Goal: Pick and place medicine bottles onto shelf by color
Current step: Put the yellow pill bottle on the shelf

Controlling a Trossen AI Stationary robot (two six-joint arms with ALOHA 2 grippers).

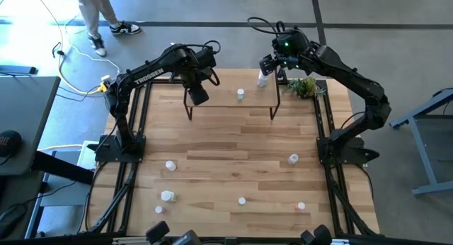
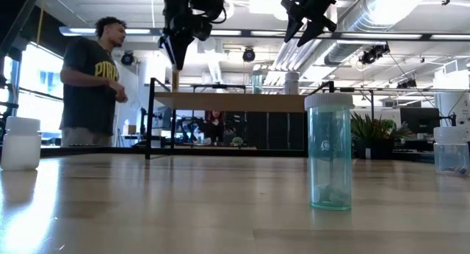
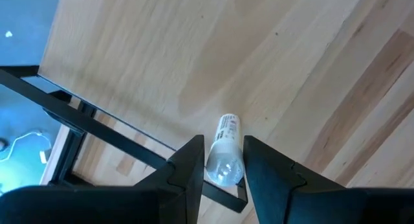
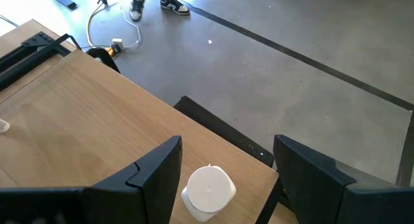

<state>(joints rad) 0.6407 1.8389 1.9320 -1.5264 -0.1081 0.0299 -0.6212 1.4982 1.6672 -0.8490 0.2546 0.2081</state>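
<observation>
The shelf stands at the table's far side on thin black legs. My left gripper hangs over the shelf's left end, shut on a small clear-white medicine bottle. My right gripper is open above the shelf's right end. Its fingers are above a white-capped bottle without touching it. That bottle stands upright on its base near the shelf's corner. Another small bottle stands mid-shelf. Several more bottles stand on the table, among them a teal one. My left gripper pinches the small bottle between its two fingers, at the bottle's upper end. The fingers come from above, pointing down, along the bottle. The bottle hangs upright below them over the shelf board. Whether its lower end touches the board, I cannot tell.
Loose bottles stand on the near half of the table. A small green plant sits just right of the shelf. A person stands beyond the table's far left side.
</observation>
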